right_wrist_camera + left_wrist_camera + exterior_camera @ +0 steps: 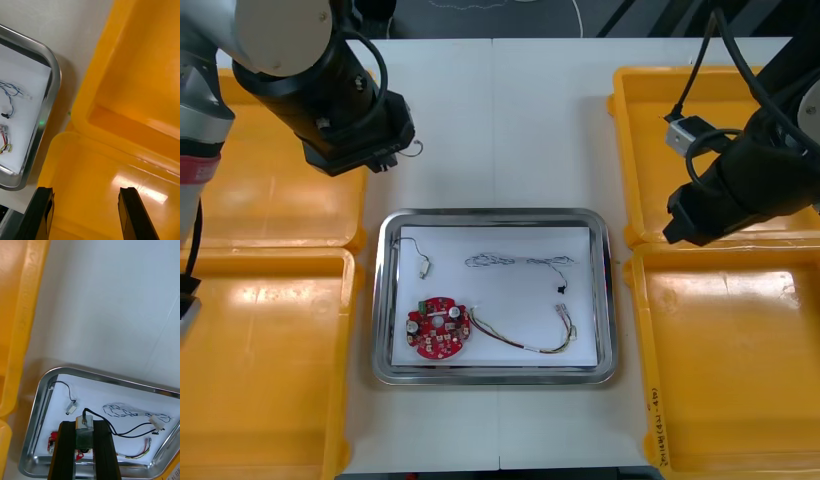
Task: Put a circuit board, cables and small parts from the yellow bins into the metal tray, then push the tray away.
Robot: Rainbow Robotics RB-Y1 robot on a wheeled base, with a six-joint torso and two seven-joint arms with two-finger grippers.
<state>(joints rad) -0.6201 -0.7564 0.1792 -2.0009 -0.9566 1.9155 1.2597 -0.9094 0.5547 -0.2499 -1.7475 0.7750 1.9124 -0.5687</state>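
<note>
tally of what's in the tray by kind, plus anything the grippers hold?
Boards: 1, red circuit board
Cables in the tray: 3, black cable, blue-white cable, red-yellow cable
Held by the left gripper: 1, black lead with a metal end
Held by the right gripper, open over a yellow bin: 0
Total: 5

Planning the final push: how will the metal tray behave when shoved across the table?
The metal tray looks rigid, so it should probably slide as one piece on the smooth table. Its loose contents, the circuit board and twisted blue and white cable, may shift inside it.
</note>
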